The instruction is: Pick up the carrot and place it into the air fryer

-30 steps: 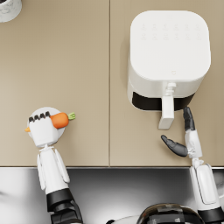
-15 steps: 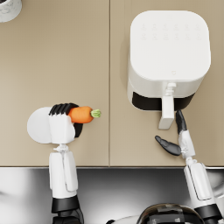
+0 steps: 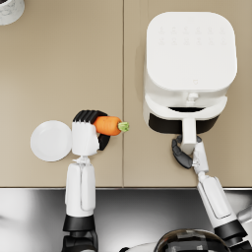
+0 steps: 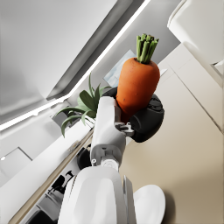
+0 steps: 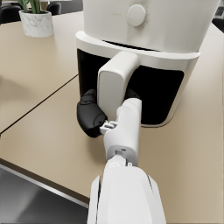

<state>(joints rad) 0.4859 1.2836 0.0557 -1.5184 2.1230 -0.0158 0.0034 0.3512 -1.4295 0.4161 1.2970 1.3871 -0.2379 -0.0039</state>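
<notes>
Left hand [image 3: 87, 135] grips carrot [image 3: 108, 125], lifted off counter [image 3: 59, 64], greens end pointing twd air fryer [image 3: 189, 69]. Carrot sits well apart from fryer, just beside white plate [image 3: 49, 141]. Right hand [image 3: 184, 151] at fryer's drawer handle [image 3: 188, 132], fingers [image 5: 89, 114] curled round it by the look of right wrist view; drawer front [image 5: 144, 94] looks pulled out a little from body.

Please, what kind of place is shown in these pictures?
Most likely a rendered kitchen or dining counter. A white air fryer stands on a beige countertop, the left hand holds a carrot beside a white plate, and a potted plant stands further back.
</notes>
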